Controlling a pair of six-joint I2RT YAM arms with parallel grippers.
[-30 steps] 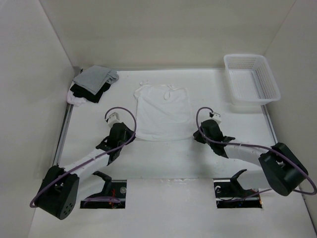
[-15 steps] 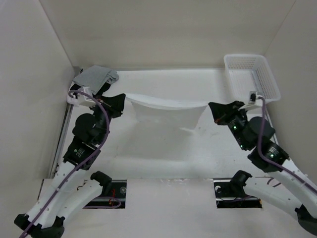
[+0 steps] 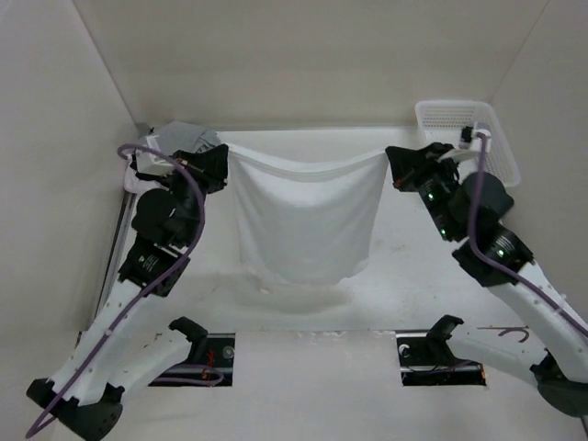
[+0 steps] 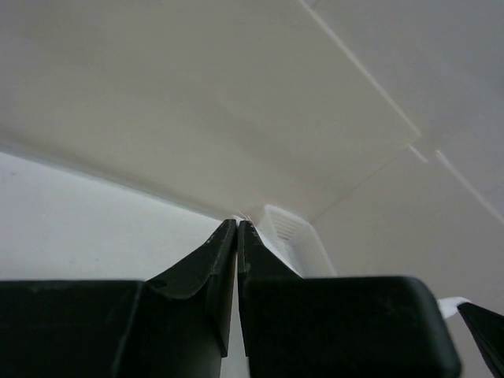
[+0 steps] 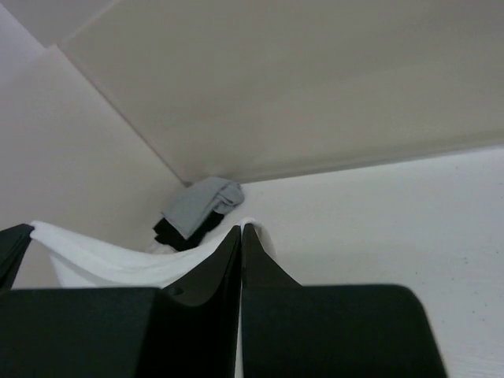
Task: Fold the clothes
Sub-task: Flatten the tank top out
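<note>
Both arms are reaching up and away from their bases, and the white garment (image 3: 303, 220) is hanging between them like a sheet on a line, over the middle of the table (image 3: 413, 276). The left gripper (image 3: 223, 158) is pinching one top corner with its jaws pressed tight together, and the right gripper (image 3: 391, 158) is doing the same at the other corner. The top edge is sagging slightly between the two grips while the body of the cloth is draping down towards the near side. Whether the lower hem is brushing the table, I cannot tell. In the left wrist view the left gripper (image 4: 237, 224) is showing only a hairline gap between its fingers, with the white basket (image 4: 290, 236) beyond the tips. From the right wrist, the right gripper (image 5: 241, 228) is looking equally tight, white cloth (image 5: 110, 264) is trailing off to the left, and the pile of grey and black clothes (image 5: 197, 209) is sitting in the far corner. From above, that pile (image 3: 188, 138) is lying just behind the left gripper, and the basket (image 3: 501, 152) is standing at the far right.
</note>
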